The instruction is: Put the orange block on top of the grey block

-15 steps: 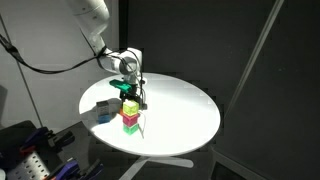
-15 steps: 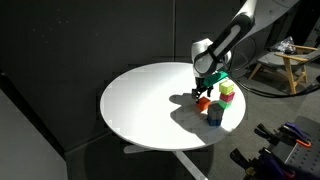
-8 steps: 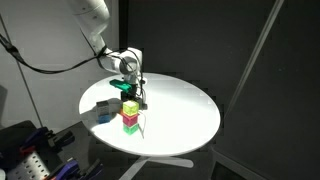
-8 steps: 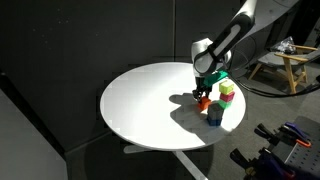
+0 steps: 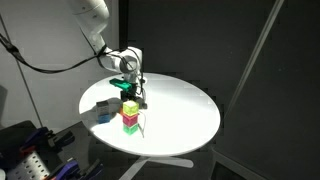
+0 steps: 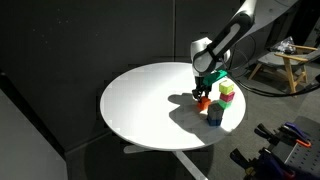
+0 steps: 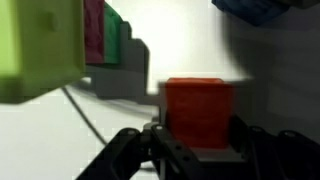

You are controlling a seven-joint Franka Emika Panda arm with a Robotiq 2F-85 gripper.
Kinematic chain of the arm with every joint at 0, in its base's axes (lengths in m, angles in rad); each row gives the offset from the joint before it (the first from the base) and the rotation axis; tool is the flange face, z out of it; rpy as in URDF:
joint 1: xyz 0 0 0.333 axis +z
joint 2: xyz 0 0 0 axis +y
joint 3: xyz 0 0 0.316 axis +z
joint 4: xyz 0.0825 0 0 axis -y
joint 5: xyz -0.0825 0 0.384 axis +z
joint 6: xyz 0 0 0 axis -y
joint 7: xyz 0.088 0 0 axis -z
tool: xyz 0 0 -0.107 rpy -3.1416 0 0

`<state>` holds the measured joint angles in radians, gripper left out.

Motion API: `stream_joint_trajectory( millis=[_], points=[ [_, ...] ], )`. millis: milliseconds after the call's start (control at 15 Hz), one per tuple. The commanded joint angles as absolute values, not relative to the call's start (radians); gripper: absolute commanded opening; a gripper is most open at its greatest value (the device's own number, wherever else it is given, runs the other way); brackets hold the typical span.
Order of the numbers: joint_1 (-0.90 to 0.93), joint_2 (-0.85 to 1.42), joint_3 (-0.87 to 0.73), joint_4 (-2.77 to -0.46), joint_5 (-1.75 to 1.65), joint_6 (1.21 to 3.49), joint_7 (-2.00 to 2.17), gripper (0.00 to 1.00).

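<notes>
The room is dim, with black drapes [image 5: 250, 60] swallowing the light. The round white surface [image 5: 185, 125] glows under a lamp overhead and is close to washed out in both exterior views. Both are small and grainy. A soft grey shadow lies on its left part.

The wrist view is soft all over. The yellow-green cube [image 7: 35, 45] at near left is a smear, and the tool [image 7: 197, 142] a dark blur along the bottom edge. Only the orange block [image 7: 197, 105] keeps fairly crisp edges, ringed by fuzzy grey shadow.
</notes>
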<state>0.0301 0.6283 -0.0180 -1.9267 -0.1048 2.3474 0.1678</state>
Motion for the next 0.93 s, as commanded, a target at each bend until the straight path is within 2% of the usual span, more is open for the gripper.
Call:
stream_joint_trajectory(
  millis=[0, 867],
  points=[
    [0.054, 0.600, -0.037, -1.921, -0.110, 2.305, 0.165, 0.30],
    [0.078, 0.522, -0.052, -1.945, -0.138, 2.286, 0.174, 0.30]
  ],
)
